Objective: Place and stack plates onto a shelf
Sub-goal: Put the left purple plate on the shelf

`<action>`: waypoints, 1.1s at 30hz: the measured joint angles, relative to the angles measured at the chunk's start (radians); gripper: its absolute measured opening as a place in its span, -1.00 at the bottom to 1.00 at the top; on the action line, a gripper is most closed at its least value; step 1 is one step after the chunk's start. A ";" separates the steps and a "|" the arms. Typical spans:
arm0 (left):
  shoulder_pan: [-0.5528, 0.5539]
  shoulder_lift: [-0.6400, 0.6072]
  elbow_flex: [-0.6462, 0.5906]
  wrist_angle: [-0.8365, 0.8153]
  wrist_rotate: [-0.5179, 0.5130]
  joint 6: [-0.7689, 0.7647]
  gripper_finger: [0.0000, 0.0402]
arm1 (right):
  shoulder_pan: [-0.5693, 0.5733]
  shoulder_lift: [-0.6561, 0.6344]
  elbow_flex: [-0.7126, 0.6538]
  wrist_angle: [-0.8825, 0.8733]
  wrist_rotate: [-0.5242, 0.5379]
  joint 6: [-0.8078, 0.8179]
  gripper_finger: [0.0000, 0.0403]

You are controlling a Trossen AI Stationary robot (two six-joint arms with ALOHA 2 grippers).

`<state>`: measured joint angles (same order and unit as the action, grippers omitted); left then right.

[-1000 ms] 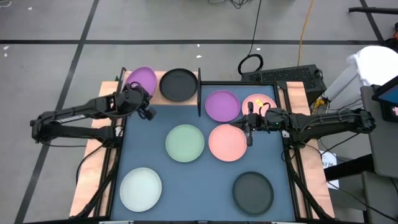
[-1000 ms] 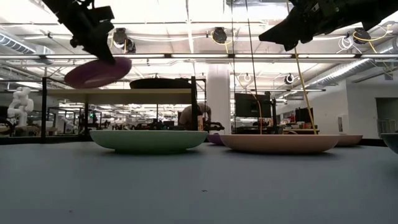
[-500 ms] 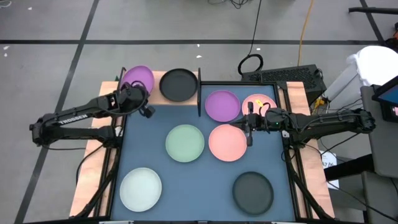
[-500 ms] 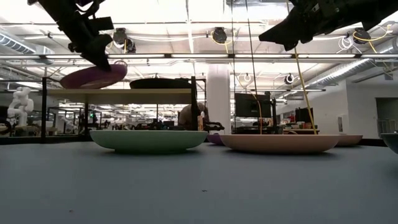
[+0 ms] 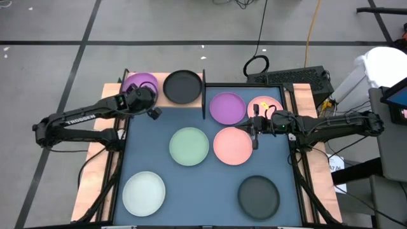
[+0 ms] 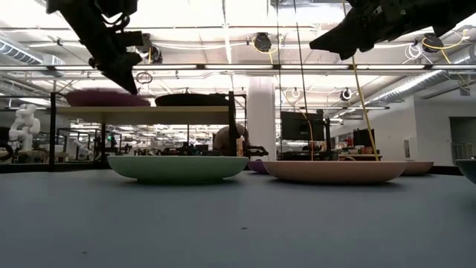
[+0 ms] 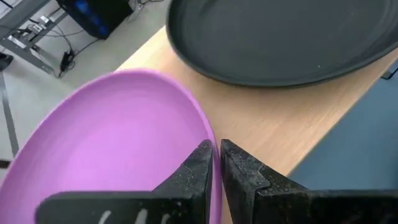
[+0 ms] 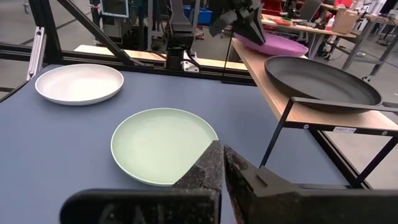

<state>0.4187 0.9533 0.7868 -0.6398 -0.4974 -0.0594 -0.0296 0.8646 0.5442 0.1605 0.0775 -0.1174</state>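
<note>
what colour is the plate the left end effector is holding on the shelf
Purple; the plate pinched at its rim by the left end effector shows best in the left wrist view.

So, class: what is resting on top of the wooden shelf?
Two plates sit side by side on the shelf: a purple plate, its rim pinched by the left end effector, and a black plate. Nothing shows stacked on either.

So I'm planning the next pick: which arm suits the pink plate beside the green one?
Right. Its gripper hovers at that pink plate's edge, while the left gripper is at the shelf.
</note>
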 joint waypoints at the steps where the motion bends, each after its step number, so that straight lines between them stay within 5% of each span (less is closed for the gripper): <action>1: 0.000 0.013 0.000 0.010 0.000 0.009 -0.80 | 0.000 0.000 0.000 0.000 0.000 0.000 -1.00; 10: 0.000 0.038 0.001 0.056 0.001 0.012 -0.79 | 0.000 0.000 0.000 0.000 0.000 0.000 -1.00; 18: 0.016 -0.060 0.004 -0.005 0.050 -0.247 -0.79 | 0.000 0.000 0.000 -0.009 0.000 0.000 -1.00; 24: 0.019 -0.041 0.004 -0.048 0.099 -0.302 -0.76 | 0.000 0.000 0.000 -0.008 0.000 0.000 -1.00; 33: 0.019 -0.007 0.004 -0.046 0.081 -0.246 -0.19 | 0.000 0.000 0.000 -0.007 0.000 0.000 -1.00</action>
<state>0.4374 0.9467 0.7906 -0.6853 -0.4168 -0.3050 -0.0292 0.8643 0.5442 0.1535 0.0776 -0.1173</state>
